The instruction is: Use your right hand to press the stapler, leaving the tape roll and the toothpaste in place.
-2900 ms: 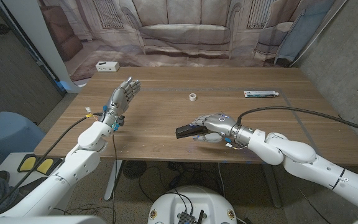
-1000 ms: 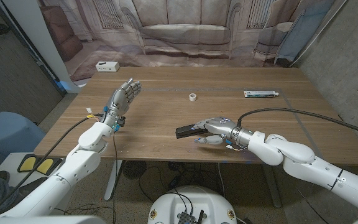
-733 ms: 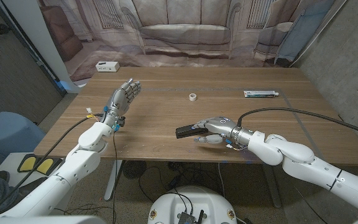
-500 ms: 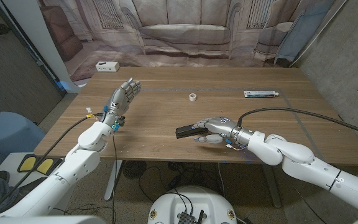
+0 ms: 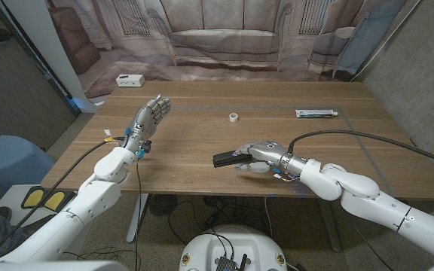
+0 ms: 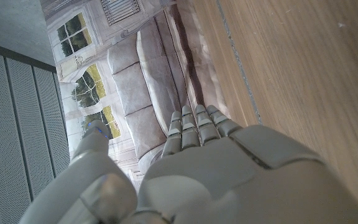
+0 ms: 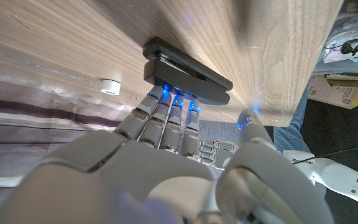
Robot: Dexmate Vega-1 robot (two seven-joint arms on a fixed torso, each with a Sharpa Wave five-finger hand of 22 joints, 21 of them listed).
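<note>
Right hand: the robot's right hand [image 5: 258,154] sits near the desk's front edge, a little right of centre, fingers stretched together over the rear end of the stapler, thumb off to the side; it clasps nothing. The right wrist view shows the fingertips [image 7: 166,93] at the stapler's top arm, apparently touching, placed to push down rather than lift.
Stapler: the long black stapler [image 5: 227,158] lies flat on the desk, its free end towards the desk's left edge. Whether it is pressed down just now I cannot tell.
Left hand: the left hand [image 5: 148,117] is raised over the desk's left part, fingers straight and close together, empty and well apart from everything, likely kept clear of the work.
Tape roll: the small white tape roll [image 5: 233,117] lies near the desk's middle, towards the back edge, beyond the stapler and untouched.
Toothpaste: the white and green toothpaste tube [image 5: 316,114] lies toward the back right corner, well apart from both hands.
Desk: the brown wooden desk [image 5: 187,150] carries it all.
</note>
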